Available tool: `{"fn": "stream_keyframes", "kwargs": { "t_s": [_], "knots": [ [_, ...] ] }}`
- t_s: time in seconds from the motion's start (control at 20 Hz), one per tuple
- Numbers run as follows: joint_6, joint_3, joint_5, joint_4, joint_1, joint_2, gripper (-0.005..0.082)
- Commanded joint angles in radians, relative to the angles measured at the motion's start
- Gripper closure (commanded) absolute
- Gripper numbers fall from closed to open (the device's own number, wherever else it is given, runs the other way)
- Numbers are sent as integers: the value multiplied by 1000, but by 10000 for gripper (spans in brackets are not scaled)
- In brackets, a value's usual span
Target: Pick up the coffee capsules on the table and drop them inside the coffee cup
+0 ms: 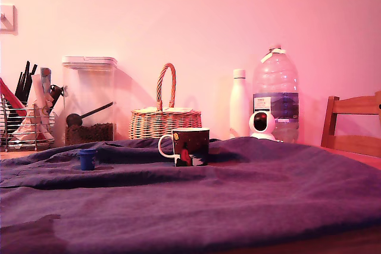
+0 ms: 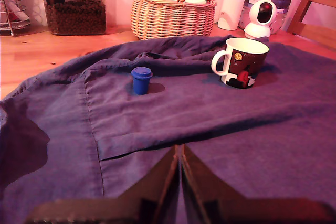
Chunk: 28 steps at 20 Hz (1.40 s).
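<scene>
**End effector closed and empty, capsule waiting on the cloth**

End effector (image 2: pixel 179 182) shows only in the wrist view, its two fingers pressed together with nothing between them, low over the near part of the cloth; the exterior view does not show it at all.

By size: one worktop (image 1: pixel 250 206), draped in wrinkled blue-purple cloth; one mug (image 1: pixel 190 146) standing upright on it with its white handle toward the exterior view's left; one small blue capsule (image 1: pixel 87 159), upright, well apart from the mug on that view's left. In the wrist view the capsule (image 2: pixel 142 80) sits ahead of the fingers, with the mug (image 2: pixel 243 62) off to the side.

The step in hand looks like the reach for the capsule. To do it well, the fingers would need to spread before arriving, come down on either side of the pod's body below its flared rim, and close gently, since the loose cloth may bunch and tip so light a thing.
</scene>
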Motion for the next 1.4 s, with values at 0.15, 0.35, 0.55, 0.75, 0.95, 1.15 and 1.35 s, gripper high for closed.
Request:
{"fn": "stream_keyframes", "kwargs": {
  "t_s": [0.15, 0.35, 0.55, 0.75, 0.95, 1.15, 1.35],
  "knots": [
    [1, -22, -28, 76, 3, -63, 791],
    [0, -21, -21, 87, 3, -63, 790],
    [-47, -11, 2, 136, 3, -62, 791],
    [-53, 16, 5, 127, 3, -60, 791],
    [-56, 19, 4, 119, 3, -11, 790],
    [-62, 40, -30, 154, 3, 129, 790],
    [-28, 43, -72, 290, 3, 262, 775]
  ]
}}
